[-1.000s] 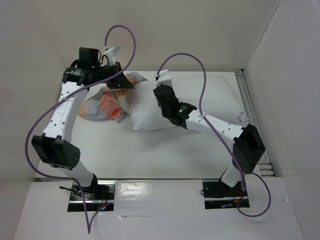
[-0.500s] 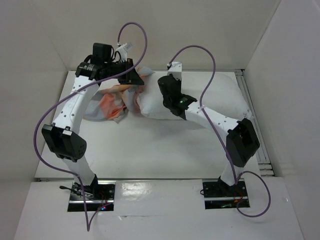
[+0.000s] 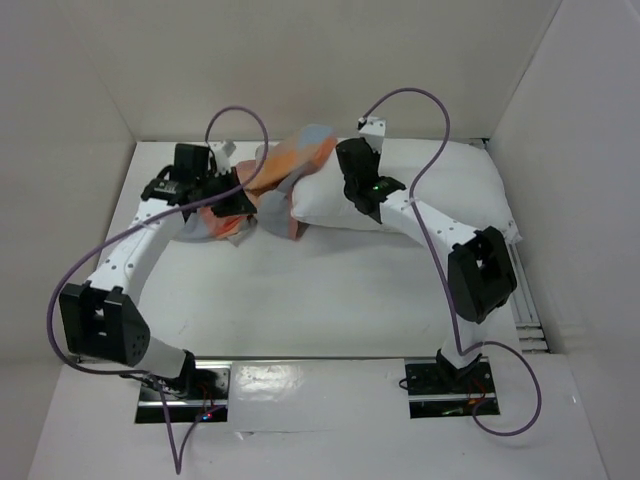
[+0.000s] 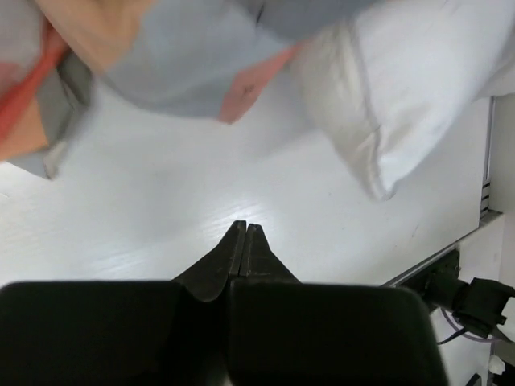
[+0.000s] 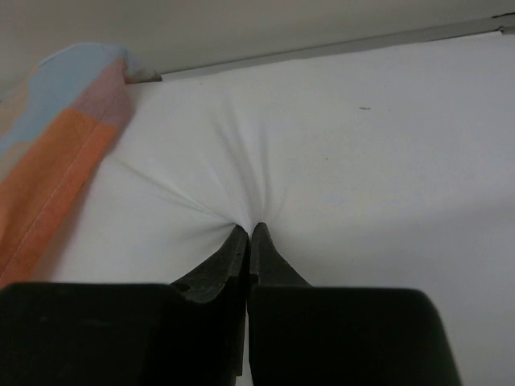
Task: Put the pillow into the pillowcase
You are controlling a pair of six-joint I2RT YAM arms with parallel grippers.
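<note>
The pillow [image 3: 440, 185] is held with its left end up off the worktop [image 3: 330, 290], and all positions below are given relative to it. Its right end and most of its top face are left uncovered, and a plain white surface is shown there.

The pillowcase [image 3: 300, 155] is located at the left end of the pillow. One part, in orange and light-blue checks, is raised in a fold over that end and is seen resting on the pillow's top face. The remainder is bunched on the worktop just beside the left end. Whether the left end is inside the pillowcase opening cannot be told.

The right tool [image 5: 249, 231] is positioned on the top face of the pillow, near its left end. It is clenched on a pinch of the pillow's white cover, and creases are seen radiating from the fingertips. The edge of the pillowcase lies to the left of this pinch and is not touched by the fingers.

The left tool [image 4: 245, 227] is positioned beside the left end of the pillow, over the bunched part of the pillowcase in the overhead view. It is clenched with nothing between its tips, which are held over bare worktop. A bare corner of the pillow and the hanging pillowcase are seen beyond the tips, clear of them
</note>
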